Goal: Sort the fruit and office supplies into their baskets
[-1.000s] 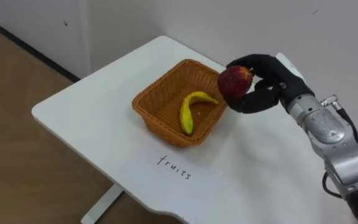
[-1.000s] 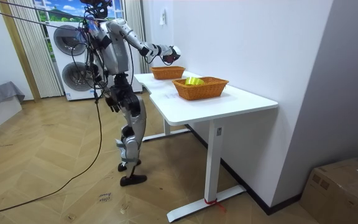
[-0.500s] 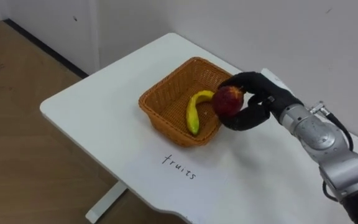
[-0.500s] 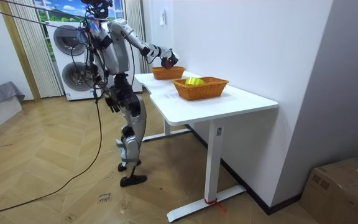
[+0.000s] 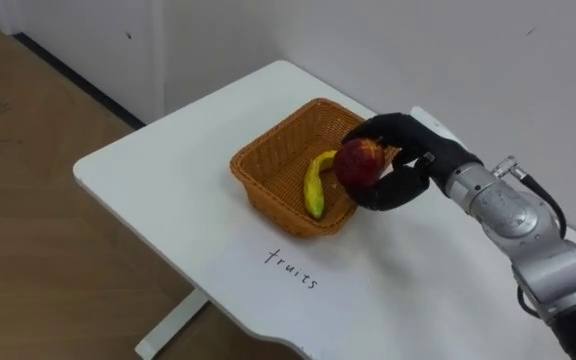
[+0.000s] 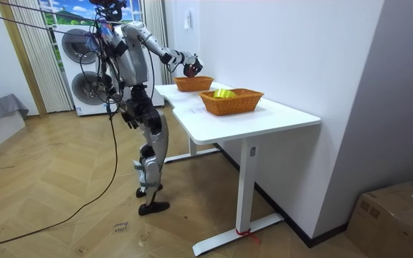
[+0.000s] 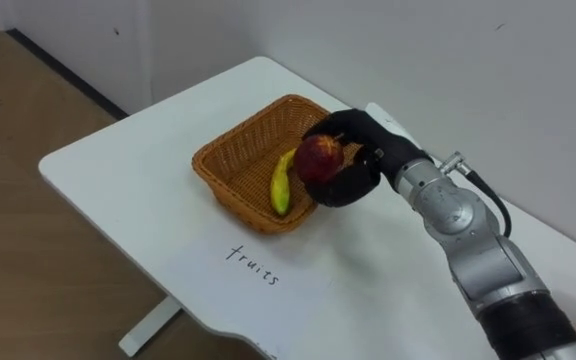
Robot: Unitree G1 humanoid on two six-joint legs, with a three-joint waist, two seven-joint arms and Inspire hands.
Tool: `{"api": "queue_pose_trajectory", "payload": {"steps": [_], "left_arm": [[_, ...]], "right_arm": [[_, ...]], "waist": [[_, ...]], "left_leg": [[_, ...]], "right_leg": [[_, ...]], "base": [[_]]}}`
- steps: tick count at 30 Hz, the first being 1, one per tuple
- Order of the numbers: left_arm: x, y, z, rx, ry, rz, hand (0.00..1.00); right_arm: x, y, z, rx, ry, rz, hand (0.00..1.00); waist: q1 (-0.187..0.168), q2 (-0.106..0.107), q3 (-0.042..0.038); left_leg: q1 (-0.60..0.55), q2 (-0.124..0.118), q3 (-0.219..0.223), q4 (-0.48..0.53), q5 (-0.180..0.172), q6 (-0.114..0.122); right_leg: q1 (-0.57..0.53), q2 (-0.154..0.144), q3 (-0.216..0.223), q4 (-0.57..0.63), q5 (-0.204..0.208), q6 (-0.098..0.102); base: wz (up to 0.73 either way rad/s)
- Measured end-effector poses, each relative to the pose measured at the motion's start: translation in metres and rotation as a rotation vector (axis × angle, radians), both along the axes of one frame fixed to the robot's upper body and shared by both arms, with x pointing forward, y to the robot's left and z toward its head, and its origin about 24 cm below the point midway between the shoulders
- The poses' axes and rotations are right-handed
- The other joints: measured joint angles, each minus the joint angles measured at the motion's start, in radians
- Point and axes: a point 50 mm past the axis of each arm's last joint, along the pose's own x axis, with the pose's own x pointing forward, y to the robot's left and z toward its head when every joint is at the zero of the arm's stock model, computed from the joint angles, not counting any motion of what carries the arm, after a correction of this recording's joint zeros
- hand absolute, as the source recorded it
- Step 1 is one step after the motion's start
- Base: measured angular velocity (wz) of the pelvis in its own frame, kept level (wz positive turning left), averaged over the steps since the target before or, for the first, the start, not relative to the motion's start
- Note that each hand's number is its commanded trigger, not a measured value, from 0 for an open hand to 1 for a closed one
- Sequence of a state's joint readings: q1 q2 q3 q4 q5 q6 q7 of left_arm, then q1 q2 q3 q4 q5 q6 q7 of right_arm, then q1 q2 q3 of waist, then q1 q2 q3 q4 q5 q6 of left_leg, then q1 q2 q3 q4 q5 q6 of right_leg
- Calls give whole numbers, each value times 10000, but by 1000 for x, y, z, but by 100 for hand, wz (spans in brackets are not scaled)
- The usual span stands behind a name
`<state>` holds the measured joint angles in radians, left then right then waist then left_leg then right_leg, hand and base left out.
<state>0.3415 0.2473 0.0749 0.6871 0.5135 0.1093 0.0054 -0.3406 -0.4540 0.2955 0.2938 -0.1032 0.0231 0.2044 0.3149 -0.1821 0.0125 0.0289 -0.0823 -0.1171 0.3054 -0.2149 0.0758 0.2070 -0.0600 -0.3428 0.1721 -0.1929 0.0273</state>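
My right hand (image 5: 400, 160) (image 7: 356, 155) is shut on a red apple (image 5: 358, 163) (image 7: 317, 157) and holds it just over the right rim of the wicker fruit basket (image 5: 270, 175) (image 7: 230, 163). A yellow banana (image 5: 314, 184) (image 7: 282, 184) lies inside that basket. In the room view the hand with the apple (image 6: 190, 69) is above the far basket (image 6: 193, 84). A second wicker basket (image 6: 231, 101) with a yellow thing in it stands nearer on the white table (image 6: 264, 118). My left hand (image 6: 130, 118) hangs by my hip.
A paper label (image 5: 293, 270) with handwriting lies on the table (image 5: 158, 170) in front of the fruit basket. The wall runs close behind the table. Washing machines (image 6: 81, 64) stand behind me, and a cardboard box (image 6: 396, 218) sits on the floor at the room view's right.
My right hand has carried the apple leftward and lower, from beside the basket's right corner to over its right rim. The head camera has shifted slightly.
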Motion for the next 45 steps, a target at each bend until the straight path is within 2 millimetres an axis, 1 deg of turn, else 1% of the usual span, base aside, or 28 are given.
{"api": "queue_pose_trajectory", "payload": {"steps": [3,10,11,12,13,14,17,19,24,33,38,40,42,45], "left_arm": [[0,0,0,3,-10,-9,0],[1,0,0,-10,-61,-31,0],[1,0,0,-8,-63,-28,0],[1,0,1,-2,-65,-28,0],[1,0,0,6,-59,-44,0],[1,0,0,11,-52,-59,0],[0,0,0,88,-5,-156,0],[-1,0,0,203,78,-311,0],[-1,0,0,271,107,-391,0],[3,-1,6,326,-292,-532,0],[1,-2,6,325,-248,-512,0],[-2,-1,5,346,-162,-475,0],[-3,-1,5,348,-111,-455,0],[-5,-1,5,377,-81,-432,0]], "right_arm": [[0,0,0,-197,-16,40,100],[0,0,1,-241,-58,61,100],[0,1,1,-237,-77,73,69],[0,2,2,-224,-133,112,31],[0,2,4,-243,-200,155,4],[0,3,5,-253,-248,187,0],[0,8,11,-211,-530,377,0],[-1,11,16,-310,-778,527,0],[-1,14,21,-414,-1011,656,0],[-3,14,18,-375,-885,672,0],[-3,14,17,-359,-846,702,0],[-3,14,16,-389,-821,700,0],[-3,14,15,-374,-777,689,0],[-4,14,13,-383,-689,672,0]], "waist": [[45,5,4],[178,45,32],[183,51,37],[187,65,47],[189,82,59],[193,94,68],[211,133,96],[218,136,97],[243,128,86],[236,122,76],[236,83,46],[226,45,15],[230,25,2],[229,18,-1]], "left_leg": [[-5,1,23,3,-1,2],[-12,0,20,4,-17,21],[-14,0,20,4,-18,22],[-15,-1,19,4,-20,25],[-15,-3,20,4,-21,26],[-14,-3,21,4,-21,27],[-17,-2,25,-10,-22,28],[-17,0,25,-23,-25,32],[-43,0,25,-21,-29,35],[13,1,20,-36,-29,36],[12,1,20,-22,-27,34],[29,2,24,-17,-26,34],[47,2,24,-18,-26,35],[96,1,27,-26,-26,36]], "right_leg": [[-2,6,137,2,0,0],[-20,8,198,4,0,0],[-20,9,214,3,0,0],[-18,12,260,3,0,0],[-17,14,285,3,0,0],[-18,14,289,3,0,0],[-19,11,259,2,0,0],[-43,9,213,0,0,0],[-113,4,134,7,1,0],[-17,-4,110,-8,0,2],[-13,1,109,-10,-1,3],[5,0,111,-11,-1,3],[24,-2,104,-9,-1,3],[71,-3,100,-3,-1,3]], "base": [[-1],[0],[0],[0],[0],[0],[0],[0],[0],[0],[0],[0],[0],[0]]}}
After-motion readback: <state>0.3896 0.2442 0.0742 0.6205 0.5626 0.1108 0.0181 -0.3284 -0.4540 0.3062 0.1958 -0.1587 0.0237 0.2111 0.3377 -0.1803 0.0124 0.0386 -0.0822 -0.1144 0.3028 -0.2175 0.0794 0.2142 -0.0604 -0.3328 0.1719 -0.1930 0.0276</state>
